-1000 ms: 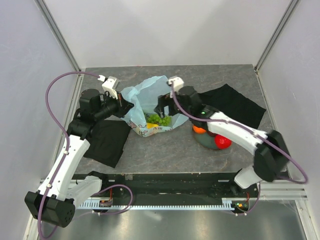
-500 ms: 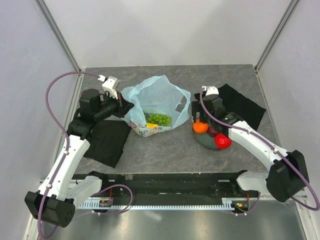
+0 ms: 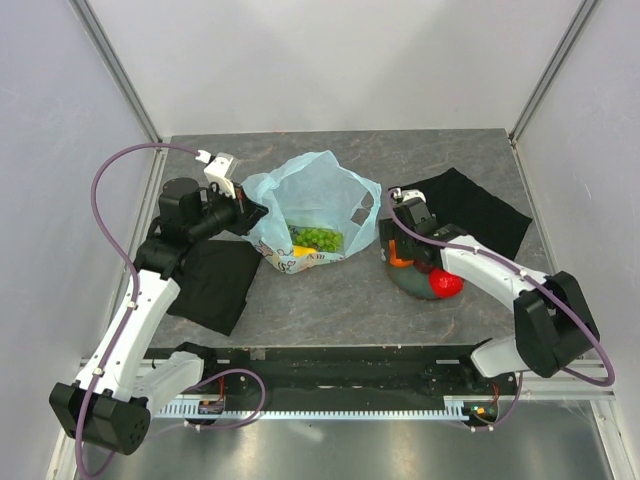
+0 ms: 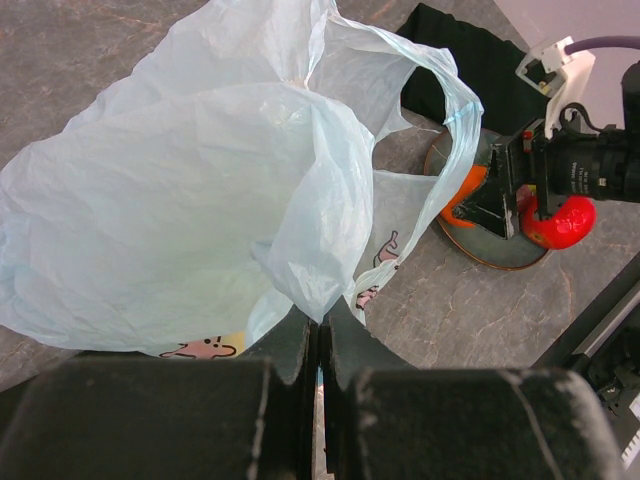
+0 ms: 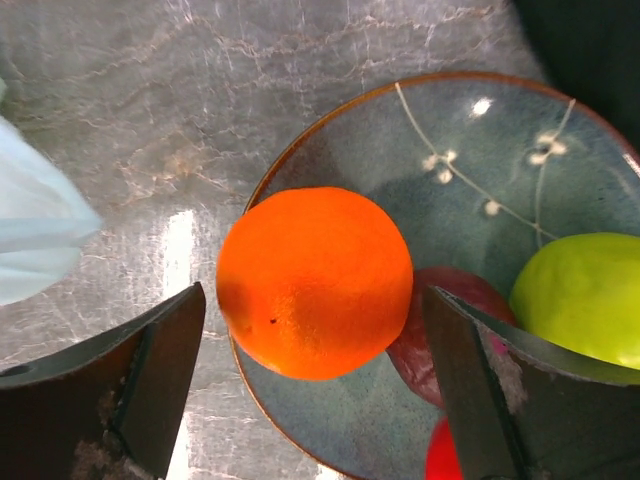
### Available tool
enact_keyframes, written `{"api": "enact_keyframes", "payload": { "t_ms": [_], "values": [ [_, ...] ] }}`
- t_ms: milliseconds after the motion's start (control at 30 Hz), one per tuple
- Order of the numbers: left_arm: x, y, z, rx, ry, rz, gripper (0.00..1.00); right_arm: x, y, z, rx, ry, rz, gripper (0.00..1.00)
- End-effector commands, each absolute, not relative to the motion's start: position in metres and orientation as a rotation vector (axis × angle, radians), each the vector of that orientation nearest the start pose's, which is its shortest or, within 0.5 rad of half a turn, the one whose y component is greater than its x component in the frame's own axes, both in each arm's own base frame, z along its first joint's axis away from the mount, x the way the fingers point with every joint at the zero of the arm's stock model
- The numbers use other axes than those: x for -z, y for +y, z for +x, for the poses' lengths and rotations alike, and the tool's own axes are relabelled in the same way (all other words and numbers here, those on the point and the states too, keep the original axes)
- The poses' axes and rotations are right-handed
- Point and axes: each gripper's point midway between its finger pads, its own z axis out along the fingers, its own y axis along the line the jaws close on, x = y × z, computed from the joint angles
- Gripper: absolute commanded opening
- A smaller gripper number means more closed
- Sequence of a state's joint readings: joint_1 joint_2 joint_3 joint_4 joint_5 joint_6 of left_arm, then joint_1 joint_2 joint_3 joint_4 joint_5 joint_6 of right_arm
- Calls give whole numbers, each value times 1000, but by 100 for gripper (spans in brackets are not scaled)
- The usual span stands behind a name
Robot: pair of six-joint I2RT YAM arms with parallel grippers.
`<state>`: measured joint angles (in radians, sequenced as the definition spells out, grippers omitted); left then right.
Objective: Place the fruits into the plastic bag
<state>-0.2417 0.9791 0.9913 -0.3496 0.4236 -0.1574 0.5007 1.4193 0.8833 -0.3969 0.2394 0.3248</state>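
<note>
The light-blue plastic bag (image 3: 315, 195) lies open mid-table, with the green grape bunch (image 3: 320, 238) and the yellow fruit (image 3: 303, 251) inside. My left gripper (image 3: 250, 212) is shut on the bag's left edge; the left wrist view shows the film (image 4: 200, 180) pinched between the fingers. My right gripper (image 5: 312, 300) is open, its fingers either side of the orange (image 5: 314, 282) on the grey-blue plate (image 5: 330, 410), not touching it. The green apple (image 5: 585, 300), dark purple fruit (image 5: 415, 345) and red apple (image 3: 446, 284) also sit on the plate.
One black cloth (image 3: 215, 280) lies under the left arm and another (image 3: 470, 210) behind the plate (image 3: 412, 283). The bag's right handle loop (image 3: 365, 215) hangs close to the plate. White walls stand around the table.
My right gripper has left the bag mouth, moved right to the plate and come down around the orange. The grapes stay in the bag. The left arm has not moved.
</note>
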Motion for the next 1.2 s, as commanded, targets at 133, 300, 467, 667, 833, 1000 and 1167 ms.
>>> {"api": "enact_keyframes", "payload": {
  "t_ms": [133, 300, 467, 667, 833, 1000, 1167],
  "values": [
    [-286, -154, 295, 663, 1861, 406, 2, -84, 152, 324, -168, 2416, -106, 67],
    [-286, -154, 294, 663, 1859, 406, 1, -130, 116, 321, 9, 2334, -19, 51],
    [-285, -156, 294, 675, 1864, 408, 2, -217, 124, 325, -150, 2113, 8, 46],
    [-285, -156, 294, 676, 1866, 406, 1, -272, 202, 335, -617, 1887, -106, 42],
    [-285, -155, 295, 671, 1864, 407, 2, -260, 287, 342, -724, 1902, -290, 41],
    [-283, -155, 295, 669, 1870, 407, 2, -232, 346, 361, -766, 1968, -374, 41],
    [-283, -155, 296, 666, 1870, 407, 2, -191, 389, 367, -842, 2072, -457, 44]
  ]
}}
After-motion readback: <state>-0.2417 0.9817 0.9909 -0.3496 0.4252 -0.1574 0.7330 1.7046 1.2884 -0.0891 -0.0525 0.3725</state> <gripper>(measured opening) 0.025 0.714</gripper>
